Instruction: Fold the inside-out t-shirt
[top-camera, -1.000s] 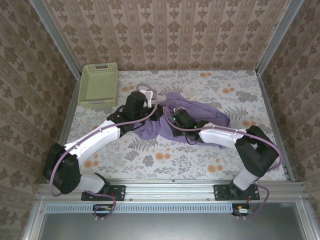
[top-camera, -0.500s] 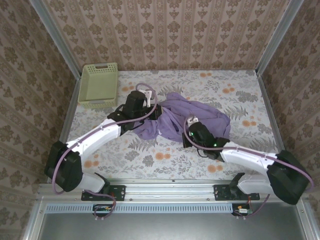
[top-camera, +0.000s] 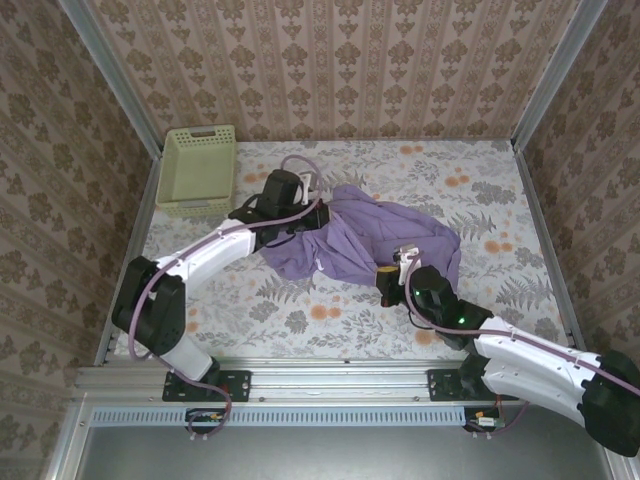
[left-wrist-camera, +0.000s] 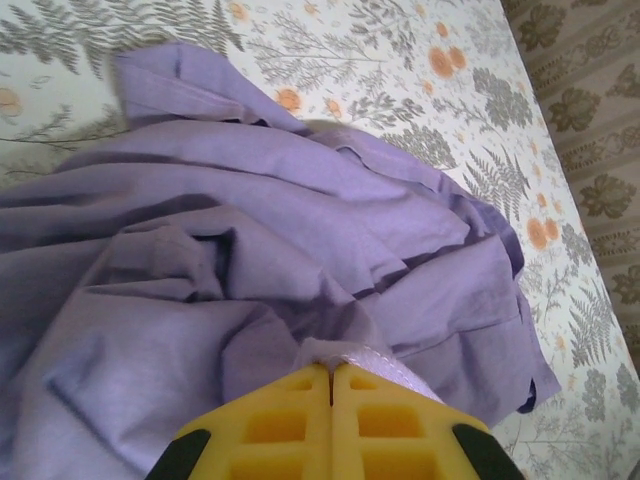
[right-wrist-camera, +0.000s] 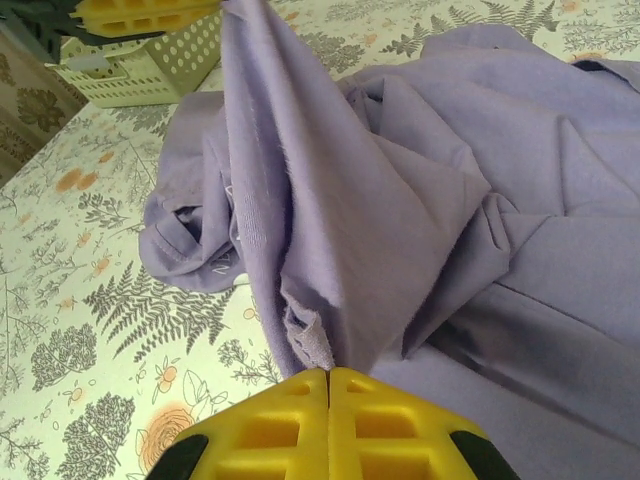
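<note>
Top external view: the floral-printed table (top-camera: 480, 180) bears at its centre the inside-out t-shirt (top-camera: 370, 235), a rumpled heap of soft lavender cotton. The left arm (top-camera: 215, 255) is stretched toward 1 o'clock and the right arm (top-camera: 520, 350) toward 10 o'clock. A perforated pale green basket (top-camera: 197, 170) is set at 10 o'clock. The left gripper (top-camera: 318, 215) and right gripper (top-camera: 385, 280) are each pinched closed on a shirt fold.

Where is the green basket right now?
In the top view, the green basket sits at the table's far left corner, just left of the left gripper and purple t-shirt.
</note>
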